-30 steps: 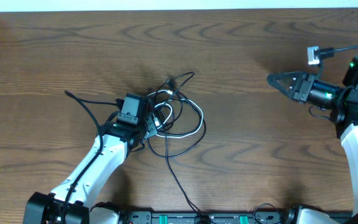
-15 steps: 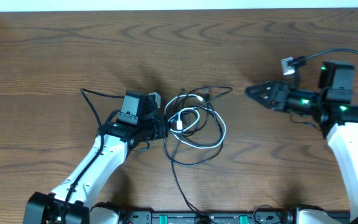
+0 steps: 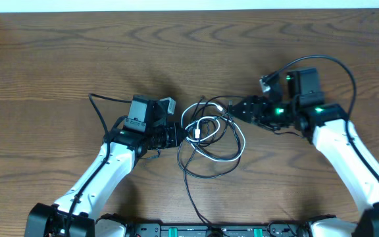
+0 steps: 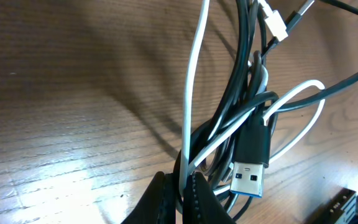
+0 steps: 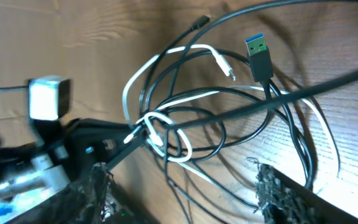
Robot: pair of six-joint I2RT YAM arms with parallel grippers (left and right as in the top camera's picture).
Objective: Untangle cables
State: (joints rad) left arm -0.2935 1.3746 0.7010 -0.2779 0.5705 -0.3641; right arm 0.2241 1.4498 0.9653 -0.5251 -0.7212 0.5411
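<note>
Left gripper (image 3: 175, 135) pinches the limp, light cables (image 3: 210, 139); my right gripper (image 3: 235, 108), wide open, should take the rigid USB plug (image 5: 260, 59).

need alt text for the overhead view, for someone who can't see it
A loose tangle of white and black cables lies in the middle of a dark wooden table between two robot arms. The left claw is shut on the tangle's left edge, and the right claw, open, points at its upper right side.
</note>
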